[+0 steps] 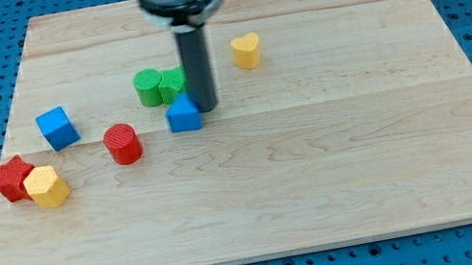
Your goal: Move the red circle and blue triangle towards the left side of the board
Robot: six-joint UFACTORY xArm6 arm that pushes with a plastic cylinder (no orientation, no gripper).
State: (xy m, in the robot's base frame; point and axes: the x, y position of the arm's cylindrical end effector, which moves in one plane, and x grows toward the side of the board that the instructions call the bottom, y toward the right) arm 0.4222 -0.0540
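Note:
The red circle (pixel 123 143) sits left of the board's middle. The blue triangle (pixel 182 116) lies to its right, just below the two green blocks. My tip (pixel 209 109) is down on the board, touching or almost touching the blue triangle's right side. The rod rises from there to the arm's end at the view's top.
Two green blocks (pixel 160 85) stand side by side above the blue triangle. A yellow heart-shaped block (pixel 246 51) is up right. A blue cube (pixel 57 127), a red star (pixel 14 177) and a yellow hexagon (pixel 48 186) lie near the wooden board's (pixel 339 163) left edge.

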